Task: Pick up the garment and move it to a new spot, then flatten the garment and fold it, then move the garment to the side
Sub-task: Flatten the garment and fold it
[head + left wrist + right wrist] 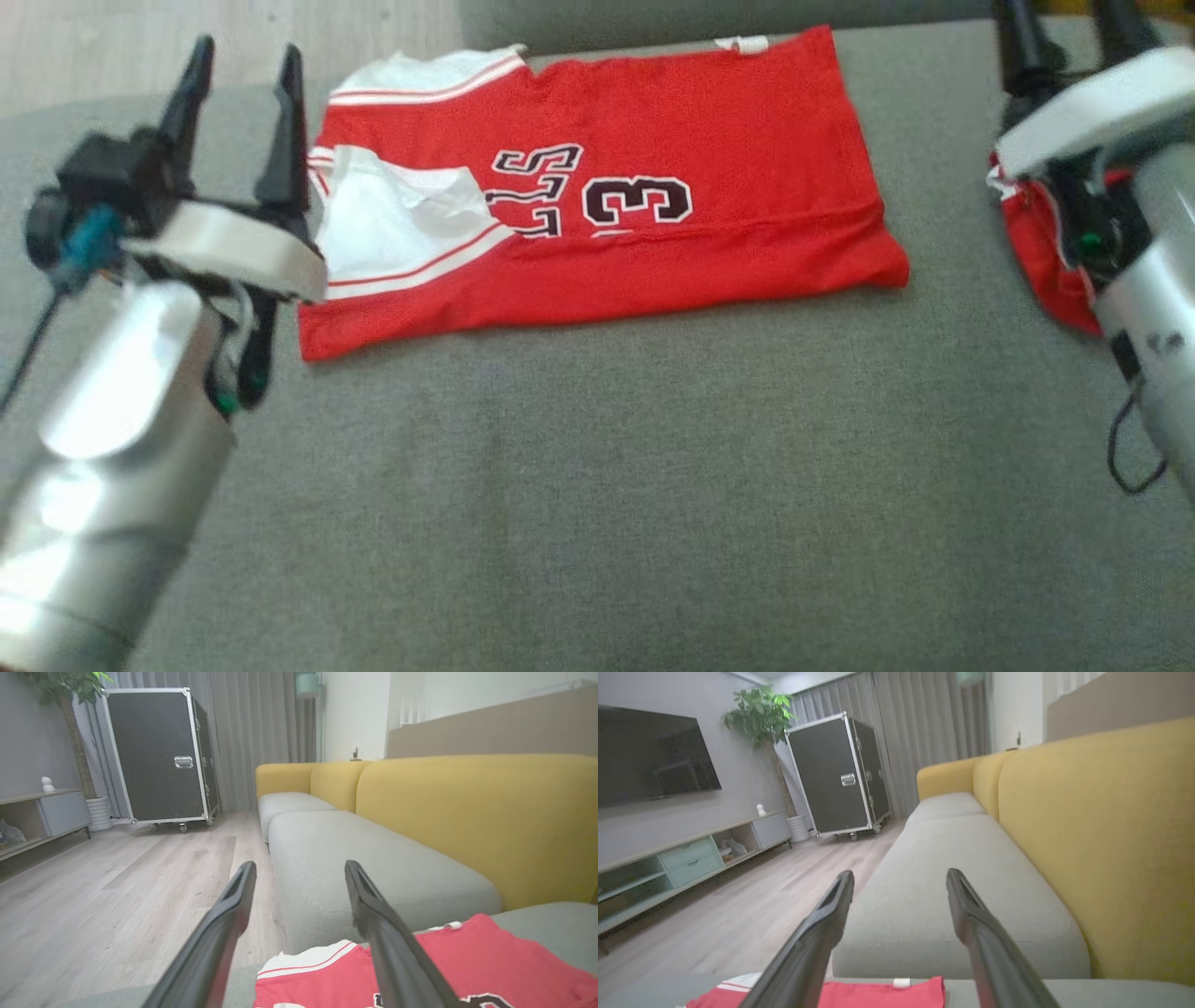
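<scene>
The red jersey point(653, 233) lies flat on the grey sofa seat point(597, 485), near the far edge. It looks folded already, so I think the job left is to move it to the side.

Its long side runs from left to right across the seat. The left pincer point(246, 56) is just beside the jersey's left end, where the white part shows. It is open, with nothing between its two fingers. The right pincer point(900, 872) is open too and holds nothing. It is well away from the jersey's right end, so the left arm is nearer.

Another red cloth point(1041, 252) lies on the seat to the right, partly hidden by the right arm. It could get in the way if the jersey goes that way. The yellow sofa back point(467, 821) is on the right.
</scene>
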